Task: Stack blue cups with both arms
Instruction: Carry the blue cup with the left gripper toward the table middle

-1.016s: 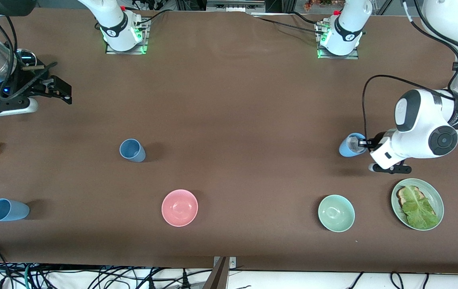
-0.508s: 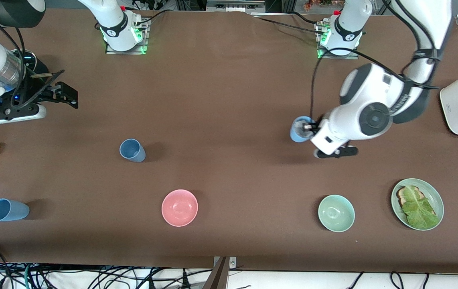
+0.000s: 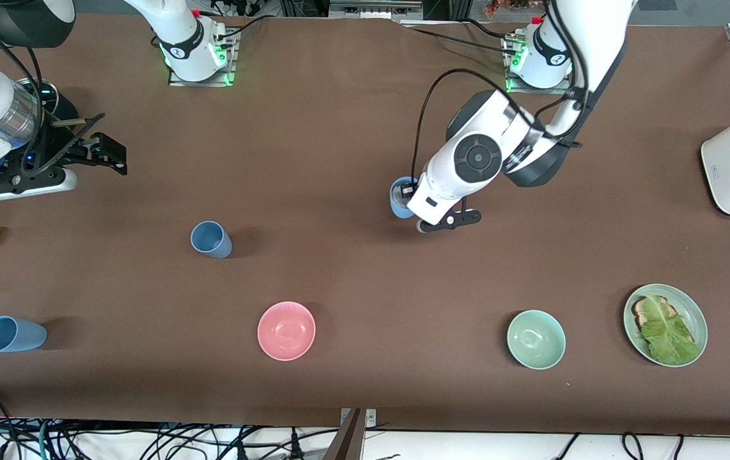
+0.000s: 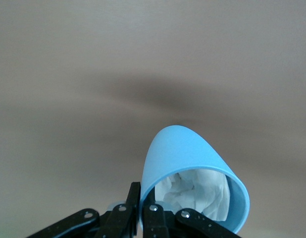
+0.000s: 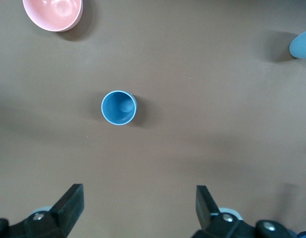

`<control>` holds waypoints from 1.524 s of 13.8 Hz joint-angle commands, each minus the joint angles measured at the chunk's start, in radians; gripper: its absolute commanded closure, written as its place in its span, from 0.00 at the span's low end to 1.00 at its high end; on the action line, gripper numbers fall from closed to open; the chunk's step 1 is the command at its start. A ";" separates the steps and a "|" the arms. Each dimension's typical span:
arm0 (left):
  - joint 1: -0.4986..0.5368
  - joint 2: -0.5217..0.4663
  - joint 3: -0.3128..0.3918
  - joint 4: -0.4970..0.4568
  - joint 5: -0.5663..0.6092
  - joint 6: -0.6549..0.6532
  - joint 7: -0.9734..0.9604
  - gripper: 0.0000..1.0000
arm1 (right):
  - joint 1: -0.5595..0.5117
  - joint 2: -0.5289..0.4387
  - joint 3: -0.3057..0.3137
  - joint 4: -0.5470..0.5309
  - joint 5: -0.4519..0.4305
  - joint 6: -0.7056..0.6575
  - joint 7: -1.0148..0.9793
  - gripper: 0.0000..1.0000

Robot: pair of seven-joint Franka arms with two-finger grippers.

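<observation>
Front view: left hand [image 3: 411, 199] pinches blue cup [image 3: 399, 196] rim (paper inside); right hand [image 3: 93, 153] spread, empty.

Lighting looks even and bright from overhead on my end, with soft shadows beside each cup, like the upright blue cup [image 3: 211, 239], and a hazy one under the left arm [image 3: 480, 156]. Glossy arm shells catch mild glare, and the base LEDs glow green. My left wrist view is smeary, the table [image 4: 69, 74] a blur, while the right wrist view stays crisp
</observation>
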 commanded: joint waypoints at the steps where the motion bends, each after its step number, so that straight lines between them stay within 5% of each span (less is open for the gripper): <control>1: 0.006 0.052 0.008 0.018 -0.015 0.070 0.001 1.00 | -0.003 -0.012 -0.001 -0.015 0.019 0.015 -0.019 0.00; 9: -0.020 0.157 0.010 0.017 -0.010 0.175 -0.018 1.00 | 0.009 0.011 0.010 -0.045 0.019 0.064 -0.013 0.00; 10: -0.019 0.157 0.010 0.021 -0.010 0.173 -0.015 0.73 | 0.009 0.008 0.015 -0.068 0.019 0.087 -0.010 0.00; 11: -0.007 0.149 0.011 0.026 -0.010 0.166 -0.007 0.11 | 0.009 0.008 0.016 -0.078 0.019 0.099 -0.010 0.00; 12: -0.005 0.140 0.011 0.041 -0.008 0.143 -0.007 0.00 | 0.009 0.009 0.018 -0.078 0.019 0.101 -0.010 0.00; 17: 0.009 0.137 0.014 0.251 -0.008 -0.164 -0.008 0.00 | 0.009 -0.001 0.018 -0.191 0.012 0.228 -0.019 0.00; 21: 0.120 0.098 0.016 0.285 -0.004 -0.294 0.039 0.00 | 0.006 0.012 0.018 -0.202 0.012 0.262 -0.019 0.00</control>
